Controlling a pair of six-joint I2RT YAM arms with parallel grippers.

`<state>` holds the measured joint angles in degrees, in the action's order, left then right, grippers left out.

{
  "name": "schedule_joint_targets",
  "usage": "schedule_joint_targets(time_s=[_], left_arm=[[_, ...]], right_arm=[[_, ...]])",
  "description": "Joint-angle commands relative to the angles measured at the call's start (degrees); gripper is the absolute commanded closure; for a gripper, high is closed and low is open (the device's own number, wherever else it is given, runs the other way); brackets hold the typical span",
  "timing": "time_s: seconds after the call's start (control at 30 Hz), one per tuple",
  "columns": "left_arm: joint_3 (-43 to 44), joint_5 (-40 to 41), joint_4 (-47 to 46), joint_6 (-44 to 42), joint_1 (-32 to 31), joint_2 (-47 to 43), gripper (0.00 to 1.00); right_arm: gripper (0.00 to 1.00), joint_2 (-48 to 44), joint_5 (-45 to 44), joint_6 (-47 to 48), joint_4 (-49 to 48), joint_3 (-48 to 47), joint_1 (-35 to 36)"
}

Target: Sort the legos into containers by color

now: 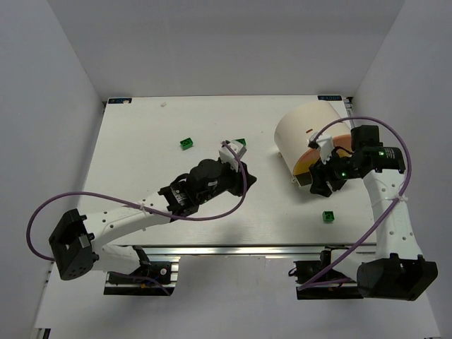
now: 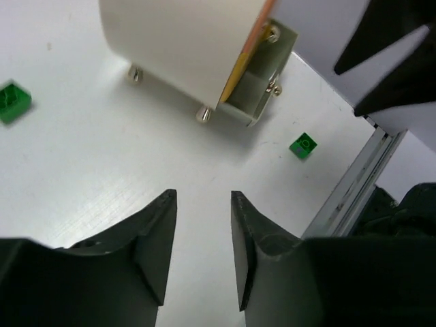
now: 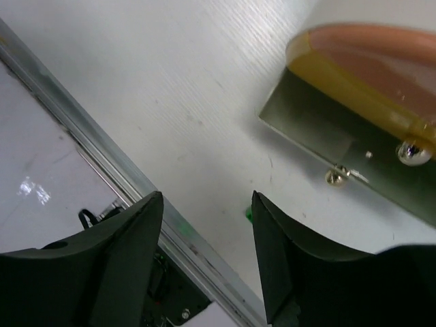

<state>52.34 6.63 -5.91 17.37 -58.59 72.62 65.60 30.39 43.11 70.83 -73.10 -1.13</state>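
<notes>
Three green legos show in the top view: one at the back left, one by my left wrist, one near the front edge. The cream-white tub container lies on its side, its orange face turned to the front. My left gripper is open and empty, pointing at the tub; it sees green legos to its left and right. My right gripper is open and empty just below the orange face. A sliver of green lego peeks past its finger. No purple or orange legos show.
A metal bracket with bolts holds the tub's front. The table's aluminium front rail runs just under my right gripper. White walls enclose the table on three sides.
</notes>
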Motion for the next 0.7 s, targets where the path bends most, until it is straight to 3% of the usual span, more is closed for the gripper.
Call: schedule_joint_targets(time_s=[0.0, 0.03, 0.17, 0.3, 0.67], left_arm=[[1.37, 1.64, 5.56, 7.94, 1.54, -0.63, 0.55], [0.06, 1.19, 5.47, 8.82, 1.55, -0.90, 0.55], [-3.55, 0.49, 2.75, 11.90, 2.07, -2.74, 0.37], [-5.40, 0.14, 1.96, 12.17, 2.60, -4.41, 0.27], [-9.27, -2.06, 1.69, 11.21, 4.26, -7.67, 0.22]], right_arm=[[0.36, -2.49, -8.93, 6.00, 4.23, 4.17, -0.28], [0.34, -3.89, -11.82, 7.41, 4.23, 5.85, -0.28], [0.28, -11.45, -17.46, 11.72, 3.35, 14.46, -0.19], [0.24, -13.84, -21.50, 9.63, 0.81, 19.83, -0.37], [0.15, -6.55, -27.23, -7.77, -10.08, 27.04, -0.37]])
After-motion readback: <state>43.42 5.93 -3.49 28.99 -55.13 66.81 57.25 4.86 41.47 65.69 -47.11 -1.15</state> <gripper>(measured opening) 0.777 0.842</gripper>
